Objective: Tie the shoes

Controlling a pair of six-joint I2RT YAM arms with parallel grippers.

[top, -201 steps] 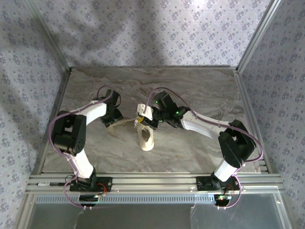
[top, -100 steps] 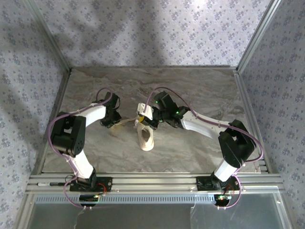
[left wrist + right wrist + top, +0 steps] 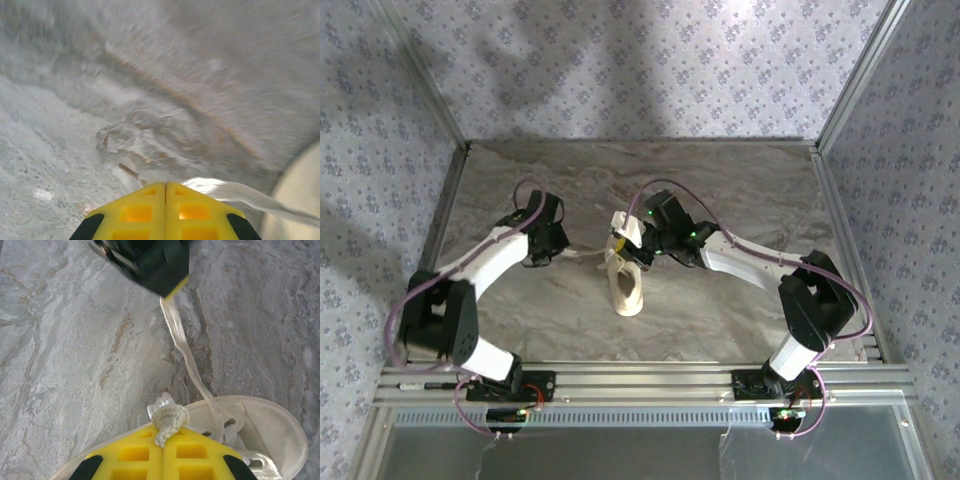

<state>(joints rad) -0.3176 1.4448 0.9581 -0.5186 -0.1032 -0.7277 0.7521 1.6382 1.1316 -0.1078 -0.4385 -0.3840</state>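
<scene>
Sneaker (image 3: 628, 295) sits mid-table (image 3: 740, 190), long axis running near-to-far, between the two arms. Left gripper (image 3: 165, 186): yellow fingers pressed together, pinching the flat lace (image 3: 235, 192), which leaves the tips on one side and heads back toward the sneaker. A thin brownish tip pokes out on the other side, can't tell what it is. In the right wrist view that flat lace runs in a slightly wavy line from the sneaker's eyelet area up to the left gripper. Right gripper (image 3: 164, 432): fingers also closed, clamped on a lace bunch (image 3: 170, 417) of twisted white cord, directly over the sneaker. Top view: left gripper is off to the sneaker's left, apart from it; right gripper sits over its far end. Left wrist view is blurred.
</scene>
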